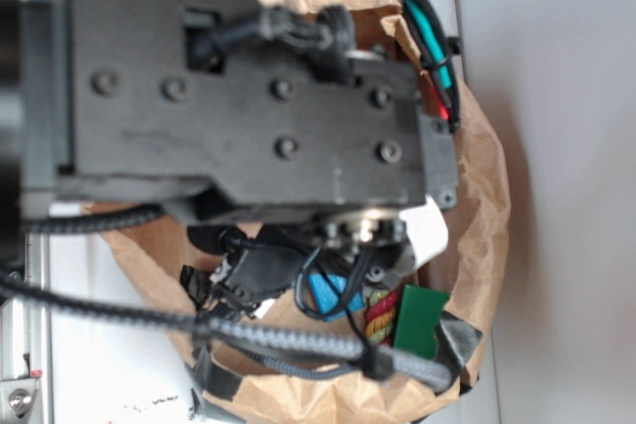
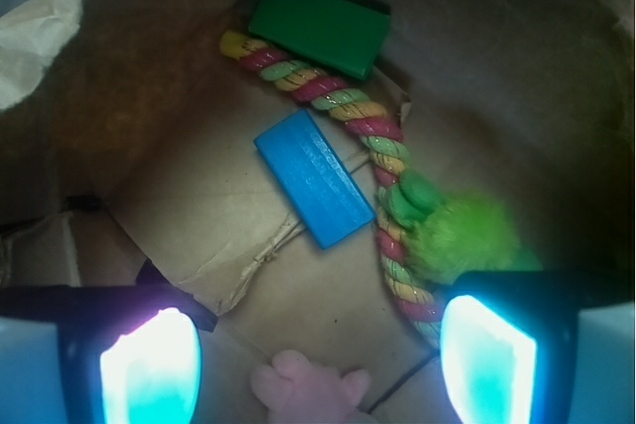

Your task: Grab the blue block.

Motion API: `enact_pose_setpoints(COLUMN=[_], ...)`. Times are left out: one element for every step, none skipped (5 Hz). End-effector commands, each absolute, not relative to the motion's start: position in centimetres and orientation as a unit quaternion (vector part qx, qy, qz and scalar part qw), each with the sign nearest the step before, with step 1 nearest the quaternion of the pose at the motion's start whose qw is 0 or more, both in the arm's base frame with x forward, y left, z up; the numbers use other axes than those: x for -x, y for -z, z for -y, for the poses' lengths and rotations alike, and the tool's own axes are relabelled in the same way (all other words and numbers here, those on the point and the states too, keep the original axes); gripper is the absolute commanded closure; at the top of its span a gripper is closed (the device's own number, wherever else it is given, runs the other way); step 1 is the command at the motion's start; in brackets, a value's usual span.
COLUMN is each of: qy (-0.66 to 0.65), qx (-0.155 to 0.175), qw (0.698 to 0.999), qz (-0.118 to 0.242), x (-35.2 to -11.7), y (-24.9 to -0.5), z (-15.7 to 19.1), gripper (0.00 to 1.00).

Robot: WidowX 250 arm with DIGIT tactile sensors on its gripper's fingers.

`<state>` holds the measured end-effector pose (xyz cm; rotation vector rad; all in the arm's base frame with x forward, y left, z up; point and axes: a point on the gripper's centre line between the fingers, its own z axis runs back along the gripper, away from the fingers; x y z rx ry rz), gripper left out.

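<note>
Below my glowing, glossy translucent plastic fingers (image 2: 149, 369), the flat bright blue wooden block (image 2: 314, 177) looks matt with faint grain lines. It lies on creased, rough brown paper bag (image 2: 179, 215). Nearby are a twisted multicoloured cotton rope (image 2: 338, 106), a fuzzy green thing, and a smooth dark green rectangular block (image 2: 320, 25).

Bright blue block (image 2: 315, 178) with faint grain lines; beside it my view shows a rope (image 2: 343, 106) twisted in pink, green and yellow, running past a lime-green tuft (image 2: 462, 235). Beyond the rope, a dark green block (image 2: 318, 25); brown paper bag (image 2: 179, 215).
</note>
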<state>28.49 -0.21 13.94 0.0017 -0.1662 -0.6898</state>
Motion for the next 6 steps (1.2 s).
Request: enact_pose_setpoints(qy=[0.335, 0.335, 0.382, 0.416, 0.446, 0.494], qx=[-0.01, -0.01, -0.021, -0.032, -0.034, -0.034], qw=[0.937, 0.937, 0.918, 0.902, 0.888, 0.86], qz=[0.097, 0.097, 0.104, 0.107, 0.107, 0.125], x=[-28.6, -28.6, -30.5, -31.5, -32.0, -31.2], y=[-14.9, -14.9, -12.0, -10.1, -9.0, -9.1], z=[0.4, 0.4, -0.5, -0.9, -0.9, -0.5], gripper=[0.0, 0.0, 0.0, 0.0, 0.0, 0.0])
